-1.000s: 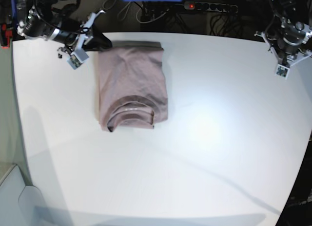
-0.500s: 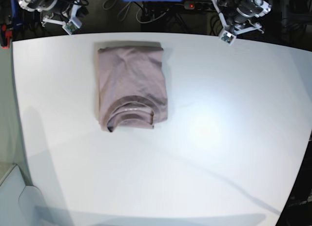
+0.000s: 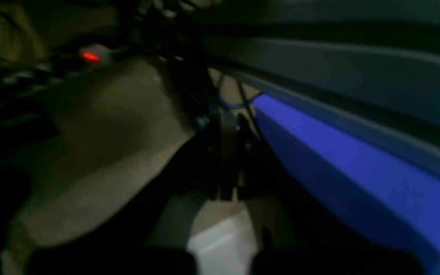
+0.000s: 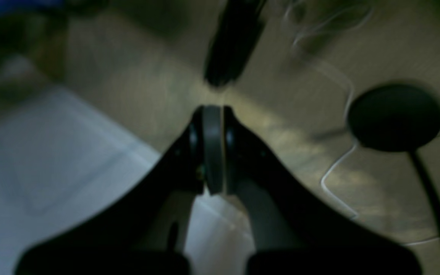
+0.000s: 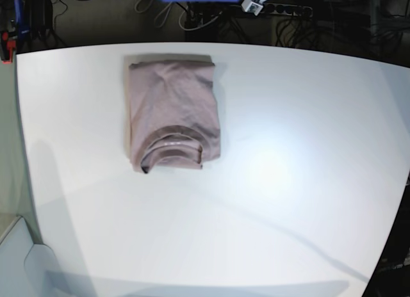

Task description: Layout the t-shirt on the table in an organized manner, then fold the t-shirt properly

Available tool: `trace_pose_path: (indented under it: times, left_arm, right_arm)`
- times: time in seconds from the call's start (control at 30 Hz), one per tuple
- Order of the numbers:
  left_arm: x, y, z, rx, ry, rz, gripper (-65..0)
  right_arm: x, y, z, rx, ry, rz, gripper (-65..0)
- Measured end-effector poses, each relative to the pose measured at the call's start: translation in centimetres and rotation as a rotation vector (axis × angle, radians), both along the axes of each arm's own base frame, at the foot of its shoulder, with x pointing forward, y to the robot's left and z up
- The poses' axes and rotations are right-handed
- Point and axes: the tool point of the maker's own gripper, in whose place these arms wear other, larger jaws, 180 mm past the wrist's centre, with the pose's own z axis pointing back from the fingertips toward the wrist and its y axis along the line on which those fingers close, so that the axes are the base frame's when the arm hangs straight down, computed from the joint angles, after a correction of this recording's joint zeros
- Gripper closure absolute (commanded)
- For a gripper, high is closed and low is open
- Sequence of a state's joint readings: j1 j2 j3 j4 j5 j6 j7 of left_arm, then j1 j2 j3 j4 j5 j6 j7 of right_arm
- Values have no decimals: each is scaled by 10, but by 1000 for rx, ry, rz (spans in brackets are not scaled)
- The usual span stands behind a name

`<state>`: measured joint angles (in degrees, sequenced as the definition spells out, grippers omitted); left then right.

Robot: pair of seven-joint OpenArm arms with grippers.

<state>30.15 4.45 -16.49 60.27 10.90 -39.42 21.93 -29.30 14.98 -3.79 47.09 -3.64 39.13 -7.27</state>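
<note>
The right hand (image 4: 213,151) is closed on nothing; its two fingers press flat together above the table (image 4: 52,160) edge, with the floor and cables behind. The left hand (image 3: 225,160) looks closed and empty too, though this view is dark and blurred, so I say it with some care. Both hands are away from the cloth, beyond the far edge of the table (image 5: 288,182).

I judge the folding is done. The next move probably asks only for the arms to rest, or for a small tidy of the edges.

The shirt (image 5: 173,114) lies alone near the far left part of the table. It is a compact mauve-pink rectangle, collar (image 5: 173,150) on top toward the near side, edges fairly straight.
</note>
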Motion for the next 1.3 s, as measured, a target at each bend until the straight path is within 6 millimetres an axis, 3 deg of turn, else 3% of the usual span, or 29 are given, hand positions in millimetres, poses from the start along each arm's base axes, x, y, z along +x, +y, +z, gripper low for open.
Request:
trace_pose_path:
  times: [0.1, 0.17, 0.23, 0.33, 0.37, 0.4, 0.43, 0.47, 0.53, 0.6, 0.7, 0.77, 0.9, 0.97, 1.07, 1.3]
  left_arm:
    - [-1, -11, -16, -90, 22, 59, -2]
    - [2, -4, -24, -138, 35, 103, -2]
    - [6, -6, -30, -194, 21, 161, -2]
    - [9, -8, -34, -257, 5, 262, -2]
    - [10, 5, -45, -183, 16, 304, -2]
    - [9, 63, -79, 250, -3, 292, -2]
    - [11, 93, -83, 360, 6, 345, -2]
    - [22, 95, -77, 248, -33, 331, -2]
    - [39, 130, -81, 457, -71, 352, -2]
    - [45, 107, -80, 351, -85, 331, -2]
    - [37, 69, -83, 309, -52, 274, -2]
    - [32, 57, -83, 292, -38, 234, -2]
    - [37, 72, -84, 322, -42, 214, -2]
    - [37, 80, -84, 346, -45, 214, -2]
    - [35, 74, -84, 335, -38, 213, -2]
    - [37, 76, -84, 335, -41, 215, -2]
  right_arm:
    - [-16, 5, -10, 39, 19, -53, 0]
    - [-19, 16, -12, 71, 7, -95, 0]
    - [-18, 33, -13, 107, -8, -134, 0]
    - [-8, 32, -30, -22, -54, -194, 0]
    - [-5, 30, -36, -70, -58, -224, 0]
    - [-4, 26, -41, -112, -58, -242, 0]
    - [-3, 21, -46, -164, -67, -261, 0]
    - [-4, 13, -51, -229, -64, -264, 0]
    - [-5, -8, -59, -353, -61, -254, 0]
    - [-7, -25, -61, -491, -72, -253, 0]
    - [-3, -14, -62, -515, -97, -257, 0]
    - [1, -15, -61, -527, -129, -259, 0]
    - [3, -36, -59, -574, -156, -254, 0]
    - [-1, -31, -58, -567, -149, -254, 0]
    - [-6, -19, -59, -551, -137, -259, 0]
    - [-3, -21, -59, -554, -143, -259, 0]
